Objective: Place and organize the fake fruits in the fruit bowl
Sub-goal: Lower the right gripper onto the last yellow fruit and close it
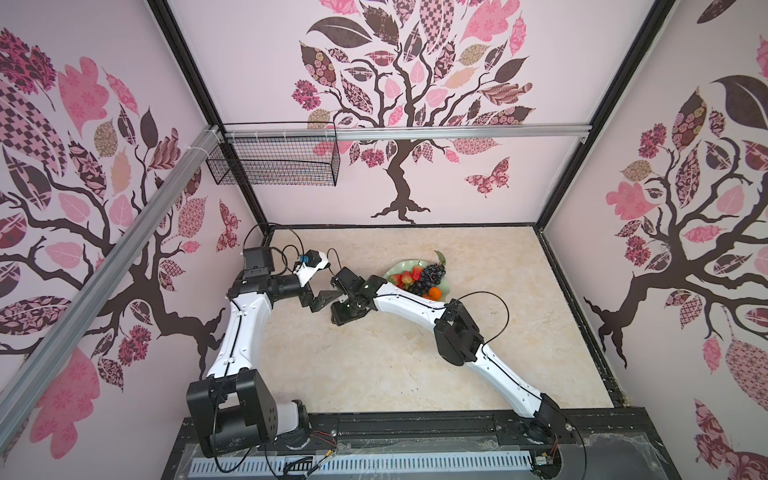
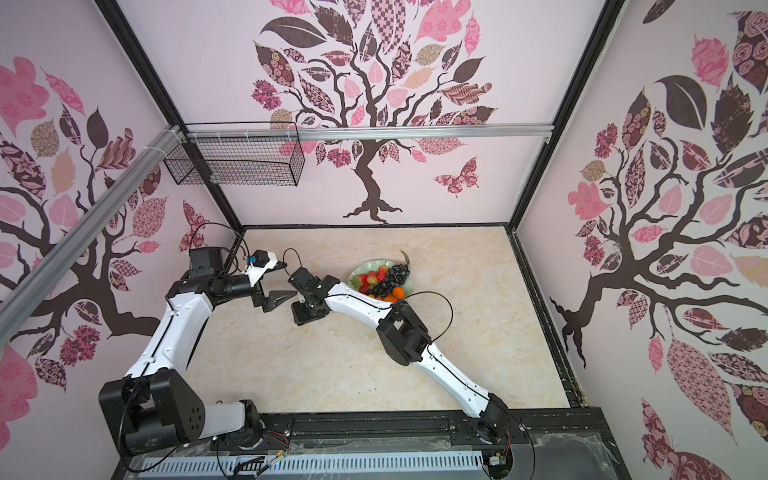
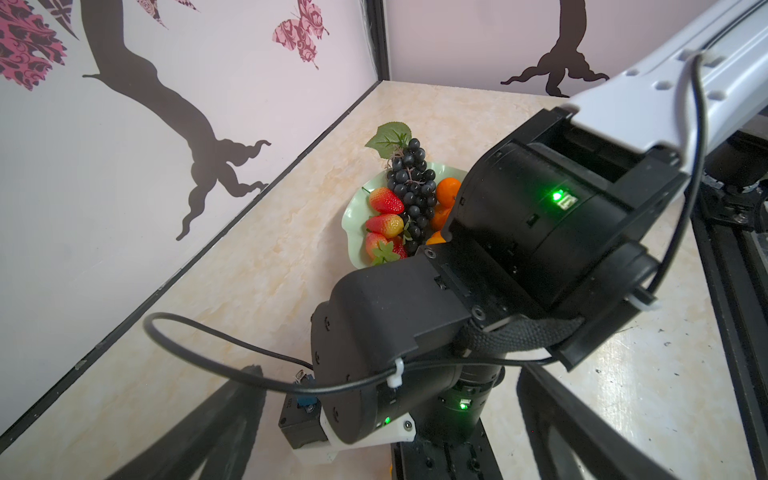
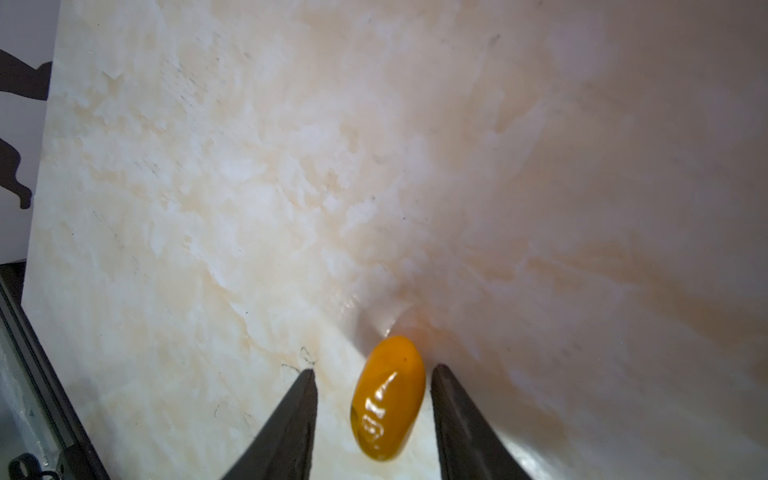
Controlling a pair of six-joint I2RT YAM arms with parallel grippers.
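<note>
Your right gripper (image 4: 374, 370) has its jaws apart around an oval yellow-orange kumquat (image 4: 388, 399) lying on the marbled table (image 4: 208, 166), left of the pale green wavy-rimmed fruit bowl (image 1: 395, 268) holding red strawberries (image 1: 409, 276) and a dark grape bunch (image 1: 430, 276). Your left gripper (image 3: 388, 370) gapes wide.

Pale marbled tabletop (image 1: 374, 365) — green fruit bowl (image 1: 397, 268), one kumquat (image 4: 388, 399)

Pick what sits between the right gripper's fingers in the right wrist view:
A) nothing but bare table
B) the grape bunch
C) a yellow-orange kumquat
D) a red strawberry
C: an oval kumquat lies on the table between the fingers of the open right gripper, with bare table showing between it and one finger.
</note>
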